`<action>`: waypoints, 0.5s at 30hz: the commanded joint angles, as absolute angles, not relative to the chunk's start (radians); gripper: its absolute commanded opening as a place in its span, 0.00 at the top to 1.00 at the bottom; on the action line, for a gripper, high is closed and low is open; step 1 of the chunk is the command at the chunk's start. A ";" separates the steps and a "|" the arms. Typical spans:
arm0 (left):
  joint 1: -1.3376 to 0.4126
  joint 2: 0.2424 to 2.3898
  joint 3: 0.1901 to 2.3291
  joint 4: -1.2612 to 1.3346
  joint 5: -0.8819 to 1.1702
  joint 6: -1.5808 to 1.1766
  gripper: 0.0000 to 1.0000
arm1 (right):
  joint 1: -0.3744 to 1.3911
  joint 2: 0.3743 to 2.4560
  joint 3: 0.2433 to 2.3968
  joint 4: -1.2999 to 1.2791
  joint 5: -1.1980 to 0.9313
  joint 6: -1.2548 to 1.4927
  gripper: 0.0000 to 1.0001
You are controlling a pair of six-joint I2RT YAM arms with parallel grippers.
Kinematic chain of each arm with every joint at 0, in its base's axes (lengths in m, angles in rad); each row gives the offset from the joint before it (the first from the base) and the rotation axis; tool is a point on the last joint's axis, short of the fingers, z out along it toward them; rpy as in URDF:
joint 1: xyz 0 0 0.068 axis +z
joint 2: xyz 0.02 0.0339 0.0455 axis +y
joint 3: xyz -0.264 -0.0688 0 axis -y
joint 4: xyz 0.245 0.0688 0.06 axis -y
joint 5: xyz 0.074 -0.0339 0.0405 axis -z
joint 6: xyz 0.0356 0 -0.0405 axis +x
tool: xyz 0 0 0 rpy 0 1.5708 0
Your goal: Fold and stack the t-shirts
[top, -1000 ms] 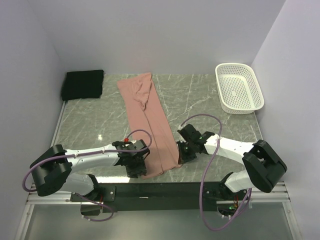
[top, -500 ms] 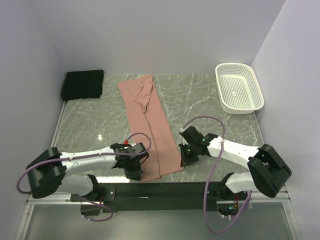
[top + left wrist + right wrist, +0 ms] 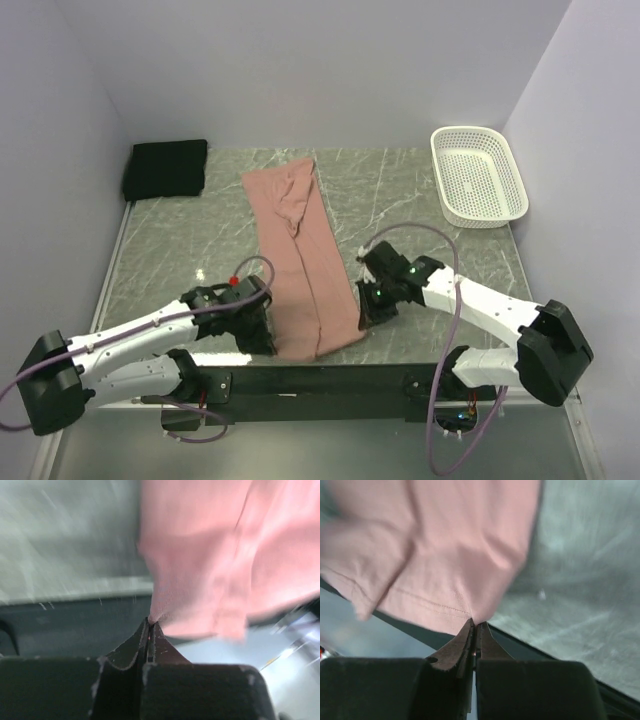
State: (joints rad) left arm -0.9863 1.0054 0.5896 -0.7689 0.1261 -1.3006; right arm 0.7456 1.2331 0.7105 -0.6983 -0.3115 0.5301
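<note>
The salmon-pink t-shirt point(image 3: 300, 250) lies as a long narrow strip down the middle of the marble table. My left gripper point(image 3: 268, 340) is shut on its near left corner; in the left wrist view the pink cloth point(image 3: 210, 555) bunches into the closed left gripper point(image 3: 150, 622). My right gripper point(image 3: 366, 312) is shut on the near right corner, and the hemmed edge point(image 3: 435, 555) runs into the closed right gripper point(image 3: 475, 624). The near end is lifted slightly off the table. A folded black t-shirt point(image 3: 166, 167) sits at the far left corner.
A white mesh basket point(image 3: 478, 176) stands at the far right corner, close to the right wall. The table's near edge and the black base rail point(image 3: 320, 380) lie just below both grippers. Walls close in the table on three sides.
My left gripper has shut on the shirt's near left corner. The left arm has lifted slightly, and the shirt's far end has shifted slightly right.
</note>
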 commanded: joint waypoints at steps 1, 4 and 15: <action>-0.829 0.985 0.643 -0.764 0.135 -1.168 0.99 | 0.707 1.273 0.863 -0.732 -0.236 0.503 1.00; -0.649 1.029 0.695 -0.741 0.138 -1.033 0.99 | 0.654 1.363 0.981 -0.750 -0.224 0.454 1.00; -0.440 1.359 1.009 -0.721 -0.043 -0.770 0.99 | 0.569 1.652 1.368 -0.769 -0.160 0.364 1.00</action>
State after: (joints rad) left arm -0.4759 1.3285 0.9451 -0.7357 0.0372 -0.8742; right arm 0.5850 1.6180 1.2861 -0.7582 -0.1955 0.4057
